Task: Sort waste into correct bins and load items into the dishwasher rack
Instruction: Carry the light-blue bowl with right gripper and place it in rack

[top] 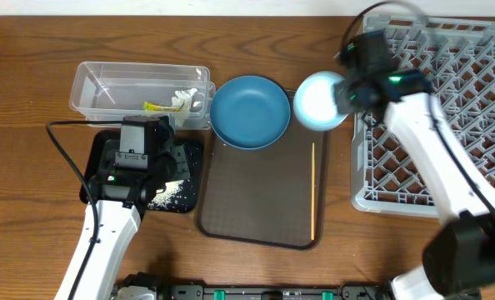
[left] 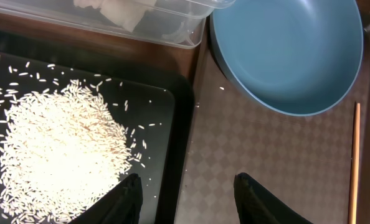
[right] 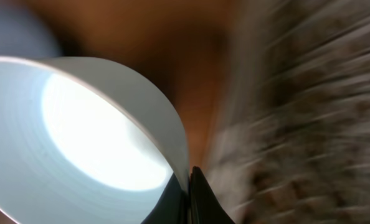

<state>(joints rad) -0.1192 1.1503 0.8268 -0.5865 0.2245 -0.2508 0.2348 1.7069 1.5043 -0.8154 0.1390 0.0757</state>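
- Left gripper point(left: 186, 190) sits nearest the lens: fingers half open, nothing between them. One fingertip is over the black tray point(left: 163, 106), the other over the brown serving tray point(left: 260, 155). Can't tell if either touches.
- Rice grains point(left: 60, 149) lie piled in the black tray, with a few strays toward its right rim.
- Clear tub point(top: 139, 87) sits just behind the black tray. Snack wrapper point(top: 153, 106) and tissue point(top: 183, 98) are inside, at its right end. Wrapper print is too small to read.
- Bare wood of the table point(top: 22, 83) shows left of the tub and the black tray.
- Black tray's right edge runs just beside the serving tray's left edge.
- Blue dish point(top: 249, 111) sits upright, overlapping the serving tray's far edge, just beside the tub's right end.
- Serving tray surface is bare between the dish and the wooden stick point(top: 313, 192). Stick lies flat along the tray's right edge.
- Right gripper point(right: 188, 186) is pinched shut on the thin rim of the pale bowl point(top: 318, 102).
- Bowl is held tilted between the dish and the dishwasher rack point(top: 447, 108), at the rack's left edge.
- Right wrist view is blurred apart from the bowl and fingers.
- Rack fills the right side, and the right arm crosses over it.
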